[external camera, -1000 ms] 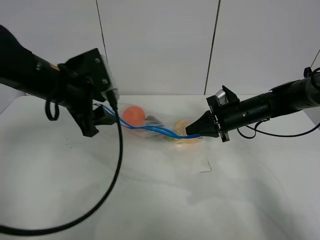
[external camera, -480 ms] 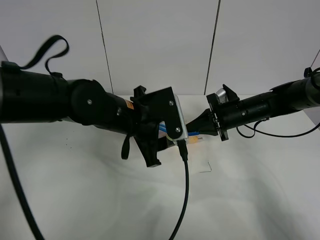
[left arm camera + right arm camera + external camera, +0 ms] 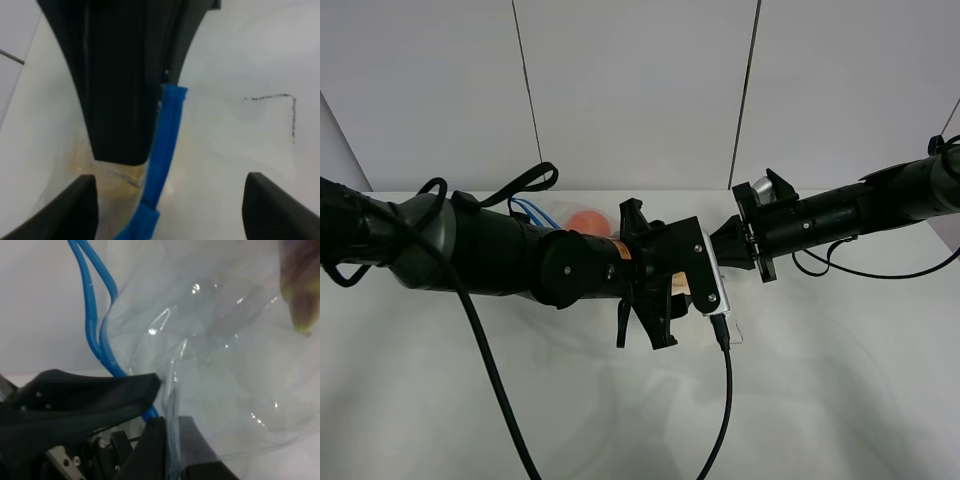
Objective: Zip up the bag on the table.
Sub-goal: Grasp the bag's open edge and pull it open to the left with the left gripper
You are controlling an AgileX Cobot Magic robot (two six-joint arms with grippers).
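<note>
— So, what is new on the left?

— The left arm (image 3: 490,255) has swept along the whole bag (image 3: 225,365). A second ago it stood at the bag's left end. Now the left tool (image 3: 165,205) sits at the bag's right end, and the arm hides most of the bag from above. An orange toy (image 3: 585,222) and a bit of the blue zipper strip show behind the arm.

— Is that tool gripping anything?

— No. Its fingers stand wide apart, and the blue zipper strip (image 3: 167,130) runs between them without touching either.

— And the bag itself?

— Its right end is held up off the desk (image 3: 820,400), and the rest runs back beneath the left arm, with the strip's tip just beside a finger of the right tool (image 3: 728,243).

— What about that tool?

— It has not shifted. It is closed on the bag's right end, with clear plastic pinched between its fingers.

— So what does the sweep mean for the task?

— I judge the closing pass has reached the end of its run. Away from the pinch, though, the strip shows as two blue lines slightly apart, so the seal may be incomplete.
</note>
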